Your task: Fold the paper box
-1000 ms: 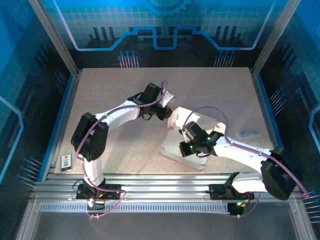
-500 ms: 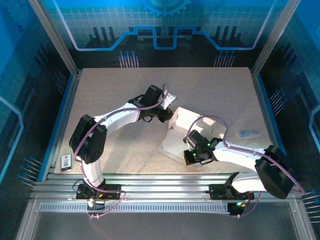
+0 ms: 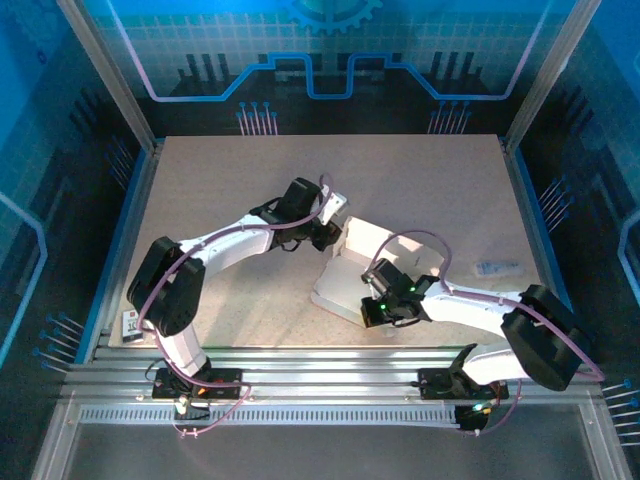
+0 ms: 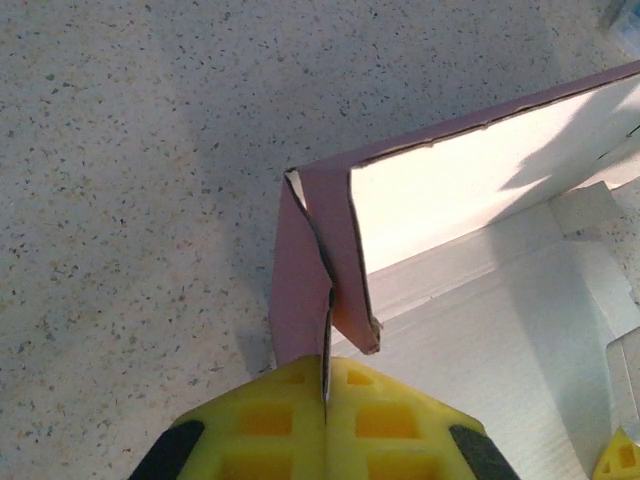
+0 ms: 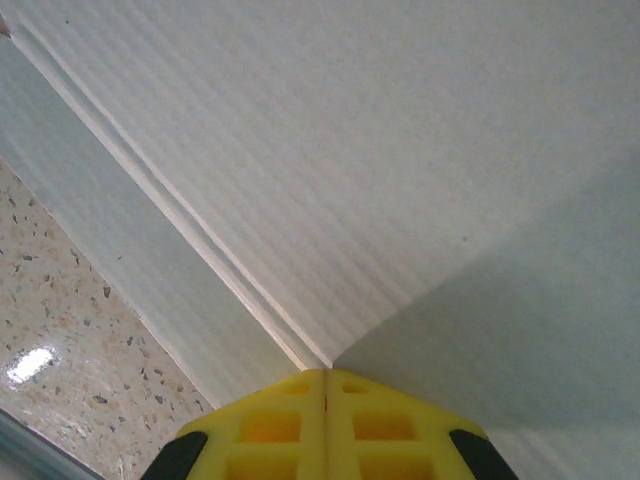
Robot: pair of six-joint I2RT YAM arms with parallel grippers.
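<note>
Wrist view: left end effector (image 4: 325, 378) pinches paper box's (image 4: 470, 300) pink flap.

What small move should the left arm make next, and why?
Probably tilt the pinched corner flap inward over the base. The left gripper is shut on a pink corner of the paper box, its wall stands raised, and the right gripper holds the white base.

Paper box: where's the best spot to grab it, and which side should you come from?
Take the paper box by its upright pink corner flap, pinching across the thin card from the outer, table side. The flap stands up with both faces free; the flat base has its edge low, near the table. The left end effector is shut on it just so.
</note>
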